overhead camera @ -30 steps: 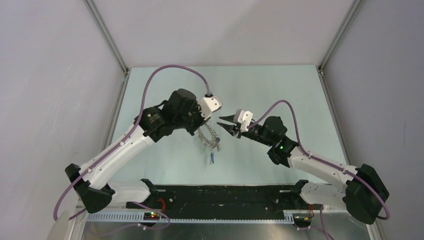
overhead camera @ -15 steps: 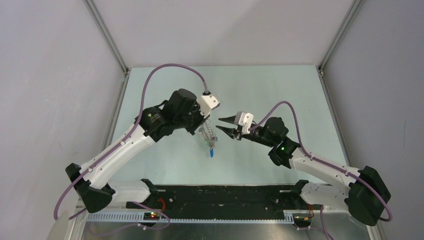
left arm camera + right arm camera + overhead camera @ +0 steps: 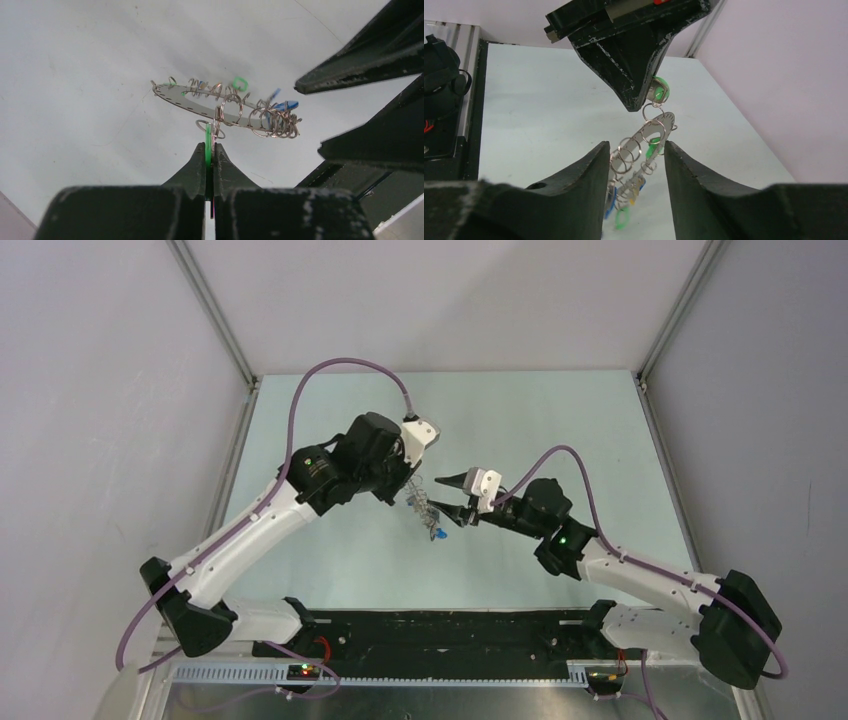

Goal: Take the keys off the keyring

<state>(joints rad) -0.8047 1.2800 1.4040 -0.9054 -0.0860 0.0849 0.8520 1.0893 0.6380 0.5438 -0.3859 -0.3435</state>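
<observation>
My left gripper (image 3: 411, 488) is shut on a green-headed key (image 3: 207, 139) that is linked by a small wire ring to the keyring (image 3: 200, 100), a flat grey metal ring. The keyring (image 3: 424, 511) hangs in the air below the left gripper (image 3: 210, 146), fringed with small wire rings, blue keys (image 3: 286, 105) and green tags (image 3: 240, 83). My right gripper (image 3: 636, 150) is open and empty. Its fingers (image 3: 584, 170) point at the hanging keyring (image 3: 651, 131), close to it. In the right wrist view the left gripper (image 3: 639, 106) pinches the green head (image 3: 658, 89) from above.
The pale green table (image 3: 560, 420) lies below, fenced by grey side walls and aluminium posts (image 3: 215, 315). A black base bar (image 3: 450, 625) with cable ducts runs along the near edge. The right gripper's fingers (image 3: 350, 67) fill the right side of the left wrist view.
My right gripper has opened wider beside the keyring. My left gripper has turned slightly, and the hanging ring with its blue key has swung towards the right gripper.
</observation>
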